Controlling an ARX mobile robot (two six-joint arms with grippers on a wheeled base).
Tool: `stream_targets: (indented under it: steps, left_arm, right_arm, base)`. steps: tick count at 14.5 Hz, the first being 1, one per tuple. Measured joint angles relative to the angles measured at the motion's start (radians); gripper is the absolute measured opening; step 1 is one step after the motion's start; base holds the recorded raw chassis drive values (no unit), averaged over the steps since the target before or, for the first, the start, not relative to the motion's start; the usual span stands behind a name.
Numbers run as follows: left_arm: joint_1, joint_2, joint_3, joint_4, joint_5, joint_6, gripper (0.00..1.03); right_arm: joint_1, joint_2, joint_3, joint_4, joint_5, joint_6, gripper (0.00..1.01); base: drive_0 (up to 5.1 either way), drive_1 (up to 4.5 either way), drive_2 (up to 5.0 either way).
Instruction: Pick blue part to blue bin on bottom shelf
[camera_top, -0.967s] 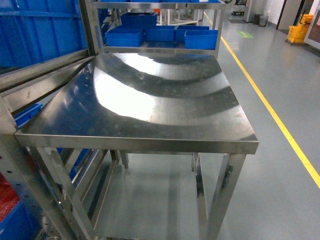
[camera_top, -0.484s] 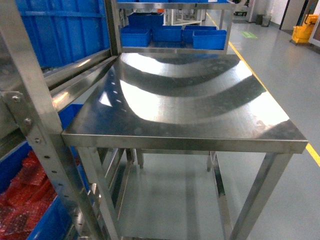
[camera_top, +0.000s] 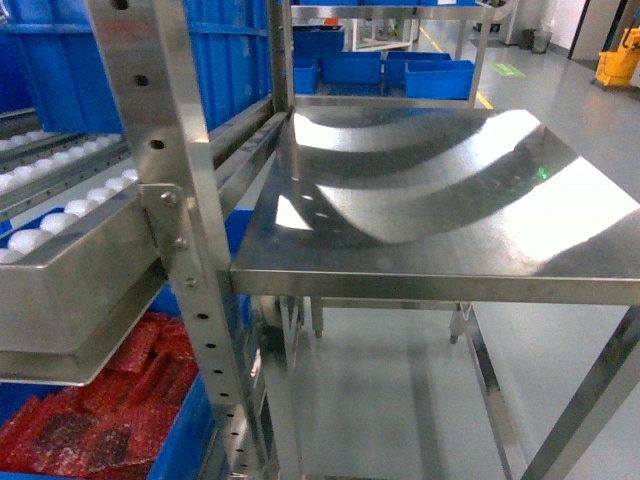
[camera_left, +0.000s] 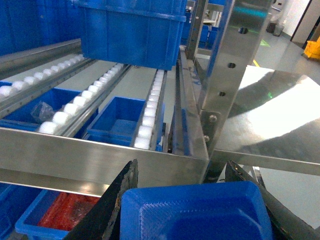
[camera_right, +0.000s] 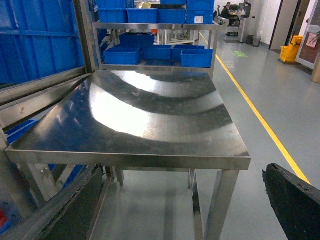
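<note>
In the left wrist view my left gripper is shut on the blue part, a blue block with a recessed face that fills the gap between both black fingers. It hangs just in front of the rack's steel front rail. Through the white roller tracks of that level, a blue bin with a smooth blue inside shows lower down. The bottom shelf under it is partly in view. My right gripper is open with nothing in it, facing a steel table. Neither gripper shows in the head view.
A large ribbed blue crate stands on the roller level. Below the rail sits a crate of red bags. A perforated rack post rises close ahead, with the steel table to its right. More blue bins stand behind.
The head view has swung left. The rack post, roller level and red-bag crate have come into view, and the steel table has slid to the right.
</note>
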Motion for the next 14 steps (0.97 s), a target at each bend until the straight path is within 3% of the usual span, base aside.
stream_targets:
  steps: [14]
  left_arm:
    - [0.000,0.000,0.000,0.000,0.002,0.000,0.43]
  right_arm:
    - [0.000,0.000,0.000,0.000,0.000,0.000,0.98]
  base:
    - [-5.0,2.46,2.5]
